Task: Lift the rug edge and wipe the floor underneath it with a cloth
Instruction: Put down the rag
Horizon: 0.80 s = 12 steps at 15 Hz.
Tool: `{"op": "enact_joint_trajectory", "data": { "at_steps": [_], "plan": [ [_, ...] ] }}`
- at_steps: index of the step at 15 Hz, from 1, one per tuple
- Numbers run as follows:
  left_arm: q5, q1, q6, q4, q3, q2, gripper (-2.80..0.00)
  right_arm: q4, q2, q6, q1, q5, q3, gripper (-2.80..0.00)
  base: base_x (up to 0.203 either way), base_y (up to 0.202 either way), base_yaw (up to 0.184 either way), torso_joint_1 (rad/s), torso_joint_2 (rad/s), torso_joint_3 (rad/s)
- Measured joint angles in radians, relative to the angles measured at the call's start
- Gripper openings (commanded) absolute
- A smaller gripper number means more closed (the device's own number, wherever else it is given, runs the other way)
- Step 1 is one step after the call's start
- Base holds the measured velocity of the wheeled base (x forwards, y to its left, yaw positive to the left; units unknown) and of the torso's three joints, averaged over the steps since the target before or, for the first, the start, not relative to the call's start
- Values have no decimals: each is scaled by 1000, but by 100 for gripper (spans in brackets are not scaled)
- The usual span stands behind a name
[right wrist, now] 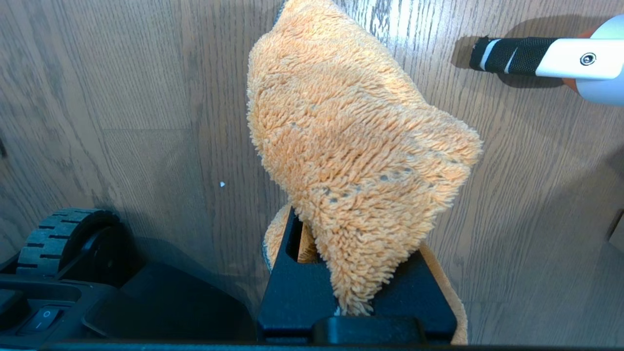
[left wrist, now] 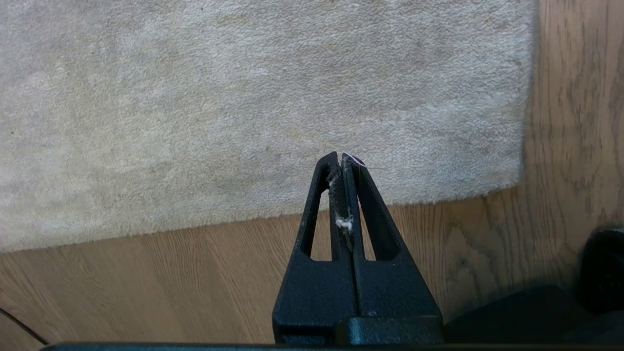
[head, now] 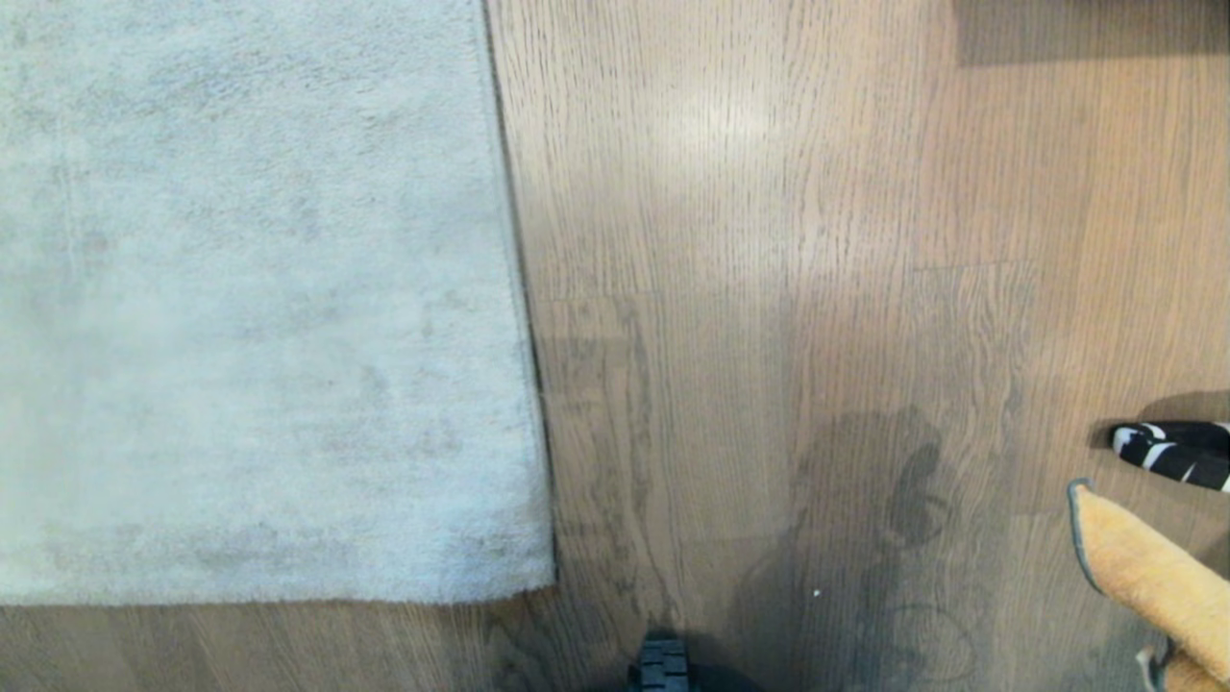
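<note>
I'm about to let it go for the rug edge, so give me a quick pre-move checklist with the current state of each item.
1. Cloth gripped by right gripper: ok.
2. Left gripper empty, free to lift: ok, but shut, must open first.
3. Rug corner in view, lying flat: ok.
4. Floor beside the rug free of obstacles: ok.
5. Black-and-white handle lying near the cloth: not ok, keep clear.
6. Dirt under the rug: cannot tell.
</note>
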State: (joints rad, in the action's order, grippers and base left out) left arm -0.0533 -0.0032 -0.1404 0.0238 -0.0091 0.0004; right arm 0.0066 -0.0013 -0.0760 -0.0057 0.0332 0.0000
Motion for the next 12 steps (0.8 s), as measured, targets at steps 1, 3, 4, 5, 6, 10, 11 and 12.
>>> {"op": "enact_joint_trajectory", "data": {
  "at_steps": [1, 3, 4, 5, 6, 10, 11, 12],
  "plan": [
    [1, 0, 1, 0, 0, 0, -280, 0, 0, 0, 0, 0, 0, -280, 0, 0, 0, 0, 0, 0],
    [1, 0, 1, 0, 0, 0, -280, 0, 0, -1, 0, 0, 0, -280, 0, 0, 0, 0, 0, 0],
    [0, 0, 1, 1, 0, 0, -280, 0, 0, 0, 0, 0, 0, -280, 0, 0, 0, 0, 0, 0],
    [0, 0, 1, 0, 0, 0, -280, 0, 0, -1, 0, 0, 0, -280, 0, 0, 0, 0, 0, 0],
    [0, 0, 0, 0, 0, 0, -280, 0, 0, 0, 0, 0, 0, -280, 0, 0, 0, 0, 0, 0],
    [0, 0, 6, 1, 0, 0, -280, -1, 0, 0, 0, 0, 0, -280, 0, 0, 0, 0, 0, 0],
    [-1, 0, 6, 1, 0, 0, -280, -1, 0, -1, -1, 0, 0, -280, 2, -87, 4, 2, 7, 3],
    [0, 0, 5, 2, 0, 0, -280, 0, 0, -1, 0, 0, 0, -280, 1, -146, 4, -1, 2, 2]
  ]
}}
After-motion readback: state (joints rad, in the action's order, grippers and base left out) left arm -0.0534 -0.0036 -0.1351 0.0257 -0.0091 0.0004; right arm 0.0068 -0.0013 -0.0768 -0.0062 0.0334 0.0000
